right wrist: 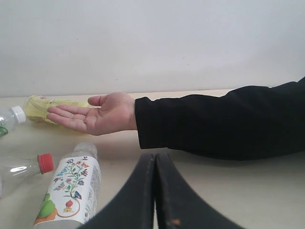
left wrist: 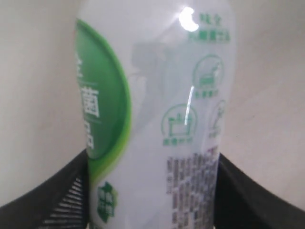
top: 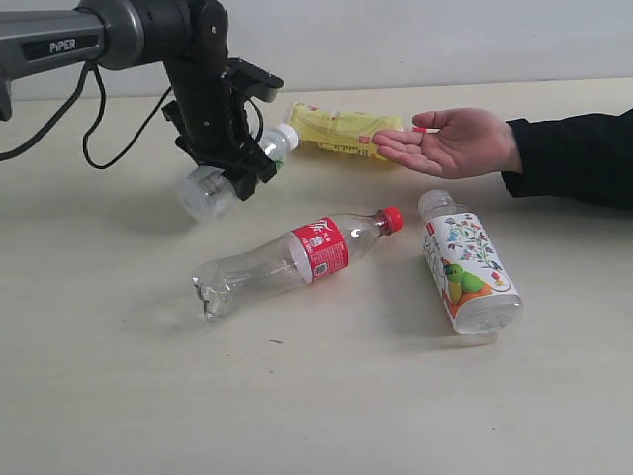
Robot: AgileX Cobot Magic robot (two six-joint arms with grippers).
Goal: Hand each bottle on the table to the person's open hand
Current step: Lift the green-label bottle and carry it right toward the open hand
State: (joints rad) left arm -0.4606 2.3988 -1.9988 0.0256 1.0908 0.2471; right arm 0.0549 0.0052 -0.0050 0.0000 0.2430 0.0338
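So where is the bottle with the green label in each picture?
Exterior view: green-label bottle, left of middle, in the left gripper.
Left wrist view: it fills the middle, close up.
Right wrist view: only its white cap and neck, at the frame's edge.
Landmark: the yellow bottle beside its cap, in the exterior and right wrist views only.

We list: one plain white wall point(right wrist: 190, 43) rising behind; one pale cream counter point(top: 119, 396), faint grain, soft shadows, even light
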